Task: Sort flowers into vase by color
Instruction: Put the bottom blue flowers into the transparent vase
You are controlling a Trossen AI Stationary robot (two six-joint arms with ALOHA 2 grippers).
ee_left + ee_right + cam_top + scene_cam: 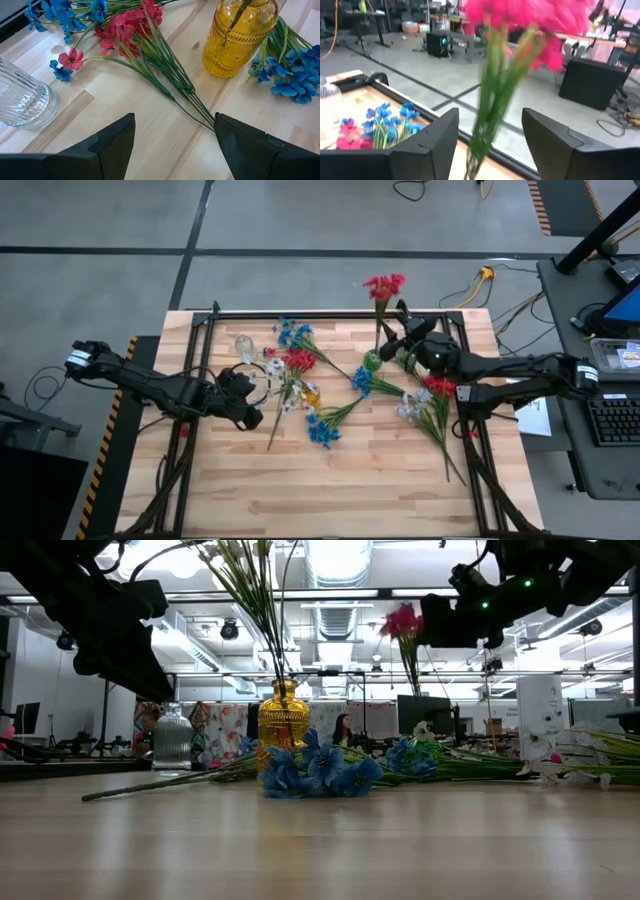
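A red sprig (383,286) stands upright with its stem in a small green vase (372,361) near the table's far edge. My right gripper (490,145) is open and level, one finger on either side of the stem (492,100), touching nothing. A yellow vase (239,35) at mid-table holds green stems (255,600). A clear glass vase (20,100) stands at the far left. Red sprigs (131,26), blue sprigs (295,75) and white ones (413,405) lie flat on the wood. My left gripper (175,145) hovers open over the red sprigs' stems.
Loose sprigs cover the table's middle and right (440,430). Bare wood lies along the near edge (330,500). A black frame rail (300,313) runs along the far edge. A desk with a keyboard (612,420) stands beyond the right side.
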